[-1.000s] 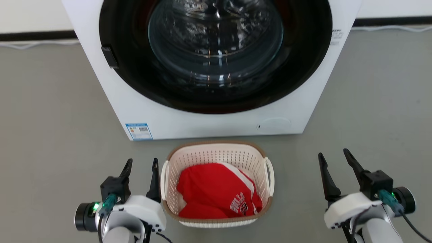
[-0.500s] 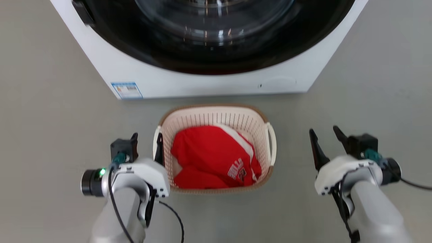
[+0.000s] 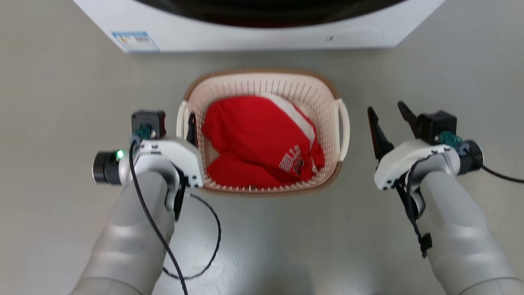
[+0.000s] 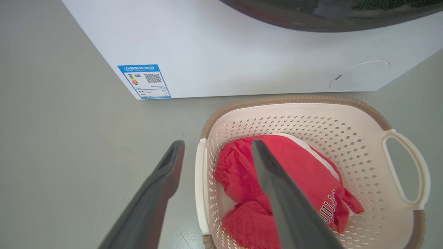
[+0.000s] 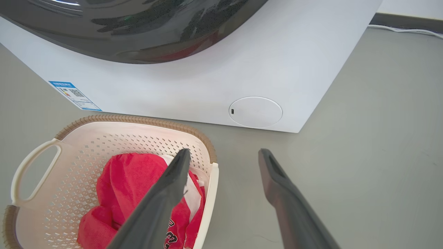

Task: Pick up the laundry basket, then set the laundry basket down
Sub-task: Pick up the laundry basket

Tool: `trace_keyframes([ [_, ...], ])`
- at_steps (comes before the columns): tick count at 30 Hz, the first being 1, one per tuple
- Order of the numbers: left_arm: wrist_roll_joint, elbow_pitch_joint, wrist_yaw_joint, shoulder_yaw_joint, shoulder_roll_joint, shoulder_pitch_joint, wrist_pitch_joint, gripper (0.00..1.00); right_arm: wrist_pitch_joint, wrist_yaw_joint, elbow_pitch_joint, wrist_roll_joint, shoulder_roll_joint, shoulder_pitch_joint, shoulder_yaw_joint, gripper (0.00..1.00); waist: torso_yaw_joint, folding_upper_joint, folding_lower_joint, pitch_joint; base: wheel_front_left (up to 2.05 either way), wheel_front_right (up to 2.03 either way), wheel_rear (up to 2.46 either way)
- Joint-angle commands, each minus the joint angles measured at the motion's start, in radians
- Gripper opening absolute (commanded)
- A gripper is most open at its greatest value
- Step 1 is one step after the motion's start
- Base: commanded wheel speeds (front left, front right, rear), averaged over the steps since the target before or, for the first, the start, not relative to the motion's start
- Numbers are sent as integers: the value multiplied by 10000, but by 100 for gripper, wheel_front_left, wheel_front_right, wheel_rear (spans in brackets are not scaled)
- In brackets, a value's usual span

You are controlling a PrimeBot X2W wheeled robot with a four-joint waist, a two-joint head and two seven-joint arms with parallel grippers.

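Observation:
The laundry basket (image 3: 262,73) is cream, perforated and brown-rimmed. It stands on the grey floor in front of the washer and holds a red garment (image 3: 258,143). My left gripper (image 3: 170,119) is open and straddles the basket's left handle (image 4: 200,186). In the left wrist view (image 4: 218,143) one finger is outside the basket and the other is over the garment. My right gripper (image 3: 385,107) is open and empty. It stands a short gap to the right of the right handle (image 3: 344,127), and shows in the right wrist view (image 5: 225,152) beside the basket (image 5: 121,138).
The white washer (image 3: 245,37) stands just behind the basket, its dark door (image 5: 138,31) above. A black cable (image 3: 204,246) loops from my left forearm over the floor. Bare grey floor (image 3: 450,61) lies on both sides of the basket.
The camera has tilted down, so the washer slid up the picture. My left gripper moved from beside the basket to straddle its left handle. My right gripper came closer to the right handle.

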Motion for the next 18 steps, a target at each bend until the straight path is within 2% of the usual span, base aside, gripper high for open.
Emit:
trace_keyframes([
  [1,-23,-73,40,179,202,-155,-105,100,-122,62,-150,117,132,-47,204,100,57,0,0,492,0,0,0],
  [18,306,1073,283,54,255,-1847,-105,100,-122,62,-109,321,140,-1094,474,100,58,0,0,2373,0,0,0],
])
